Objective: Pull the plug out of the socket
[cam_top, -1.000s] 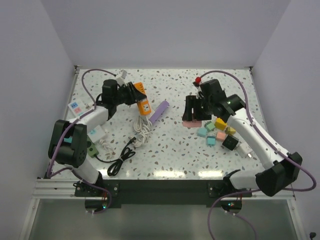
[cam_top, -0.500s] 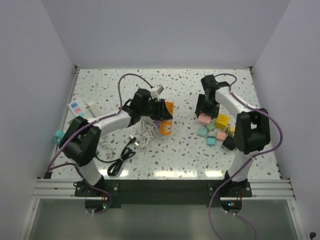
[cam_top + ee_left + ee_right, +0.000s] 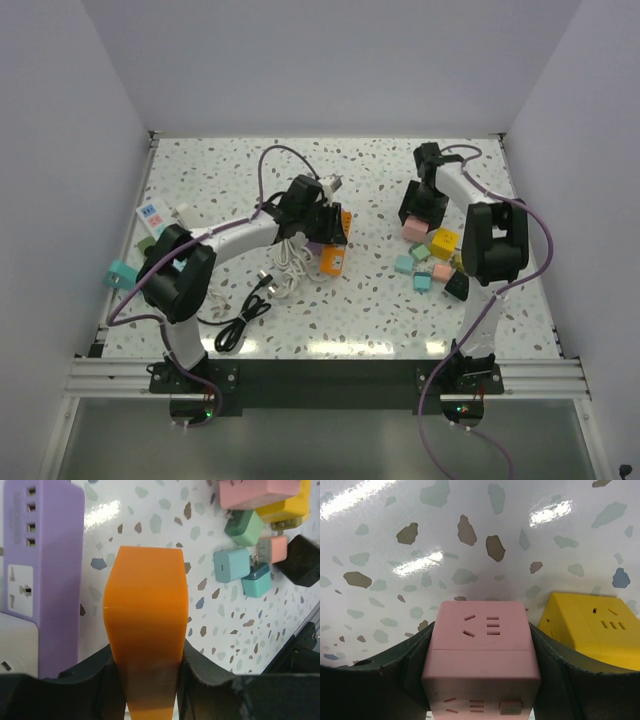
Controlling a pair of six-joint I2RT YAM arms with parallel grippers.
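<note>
My left gripper point(image 3: 147, 652) is shut on an orange socket strip point(image 3: 146, 610), with its narrow side facing the wrist camera. From above, the orange strip point(image 3: 333, 250) sits just left of the table's centre under the left gripper point(image 3: 325, 222). On the right, my right gripper point(image 3: 481, 640) is shut on a pink cube socket point(image 3: 482, 645), its fingers point(image 3: 420, 652) pressed against both sides. The pink cube point(image 3: 413, 229) rests on the table beside a yellow cube point(image 3: 444, 241). Its visible sockets are empty. The plug is out of view.
A purple power strip point(image 3: 42, 555) and a white one point(image 3: 15, 650) lie beside the orange strip. Several small coloured chargers point(image 3: 430, 270) cluster at the right. A white cable coil point(image 3: 288, 262) and a black cable point(image 3: 245, 315) lie front left, and a white strip point(image 3: 152, 215) lies far left.
The left arm has carried the orange strip from the back left toward the centre. The right arm has moved the pink cube right, next to the yellow cube.
</note>
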